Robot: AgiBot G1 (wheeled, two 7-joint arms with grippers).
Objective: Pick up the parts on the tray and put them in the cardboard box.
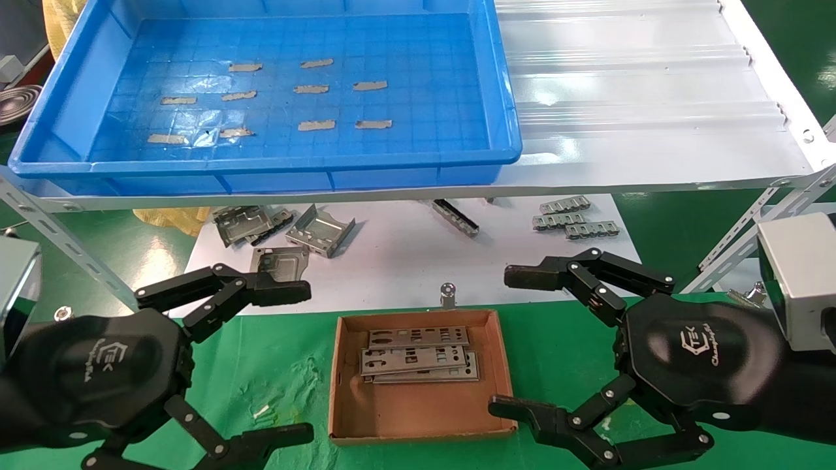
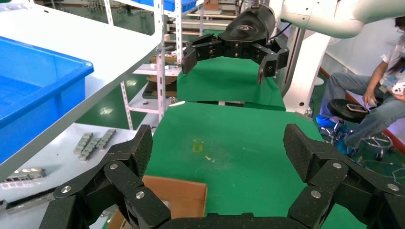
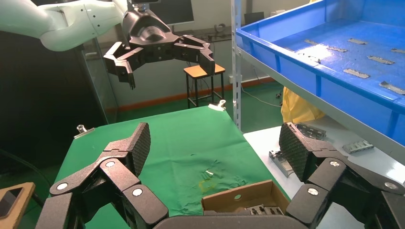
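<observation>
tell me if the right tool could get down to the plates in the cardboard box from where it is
Probably yes. The right tool hangs open just beside the cardboard box, whose top is open, and nothing covers the plates inside. The left tool sits clear on the other side.

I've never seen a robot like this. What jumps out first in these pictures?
Two big black clawed end effectors fill the foreground, the left end effector and the right end effector, both open and holding nothing. Between them, on green cloth, sits a small cardboard box holding flat silver parts. Behind, on a white shelf, a bright blue tray holds only tape strips.
</observation>
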